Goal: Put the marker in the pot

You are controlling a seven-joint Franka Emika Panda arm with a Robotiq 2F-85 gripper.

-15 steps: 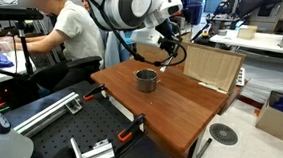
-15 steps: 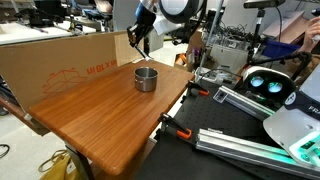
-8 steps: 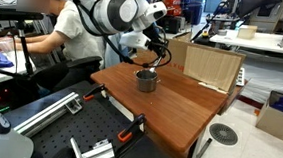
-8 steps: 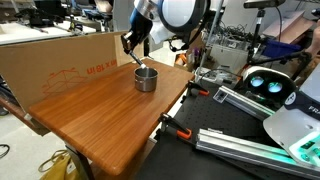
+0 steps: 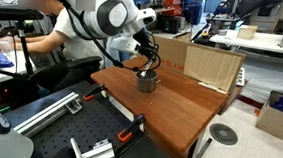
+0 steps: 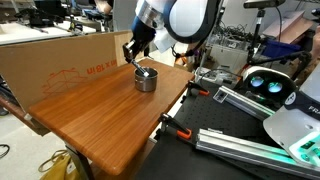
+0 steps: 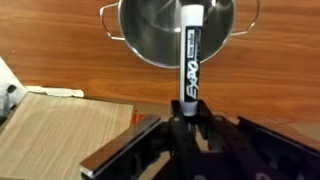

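Observation:
My gripper (image 7: 187, 118) is shut on the marker (image 7: 190, 55), a thin white pen with black print, which sticks out over the open mouth of the silver pot (image 7: 150, 35). In both exterior views the gripper (image 5: 149, 61) (image 6: 132, 55) hangs just above the pot (image 5: 146, 81) (image 6: 146, 78), which stands on the wooden table (image 5: 170, 106) (image 6: 100, 115) near its far edge. The marker itself is small but can be made out in the exterior views.
A cardboard box (image 5: 211, 66) stands on the floor beside the table; a large cardboard sheet (image 6: 60, 65) lines the table's far side. A person (image 5: 70, 29) sits close behind the table. Metal rails and clamps (image 5: 87, 135) lie at the table's front.
The gripper with the marker has moved sideways and down, from beside the pot to directly over its opening.

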